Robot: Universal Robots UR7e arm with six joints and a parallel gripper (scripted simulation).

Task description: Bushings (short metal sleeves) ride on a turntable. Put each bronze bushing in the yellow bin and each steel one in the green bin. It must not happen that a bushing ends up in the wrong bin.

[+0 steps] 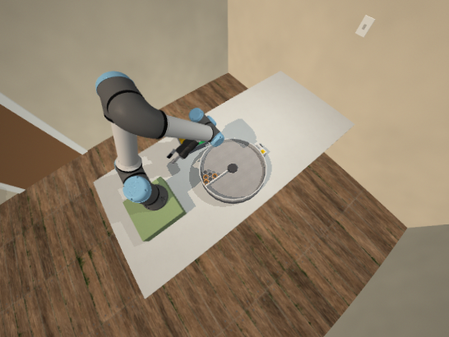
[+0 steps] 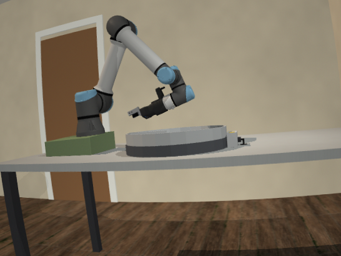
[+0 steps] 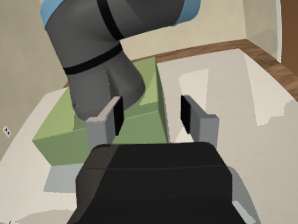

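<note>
The round turntable (image 1: 243, 185) (image 2: 175, 150) stands on the table. Several bronze bushings (image 1: 205, 177) and several grey steel bushings (image 1: 210, 172) sit grouped against the bar at its left side in the top view. A bit of the yellow bin (image 1: 182, 140) and a bit of the green bin (image 1: 201, 143) show behind the arm's wrist; the rest of both is hidden. My gripper (image 1: 172, 159) (image 2: 134, 112) (image 3: 152, 107) is open and empty, tilted toward the arm's base, above the table and left of the turntable.
The arm's base stands on a green block (image 1: 158, 222) (image 2: 69, 148) (image 3: 60, 145) at the left of the table (image 1: 288, 107) (image 2: 287, 143). A small white box with a yellow spot (image 1: 263, 151) is at the turntable's far right rim; it also shows in the exterior view (image 2: 232, 139).
</note>
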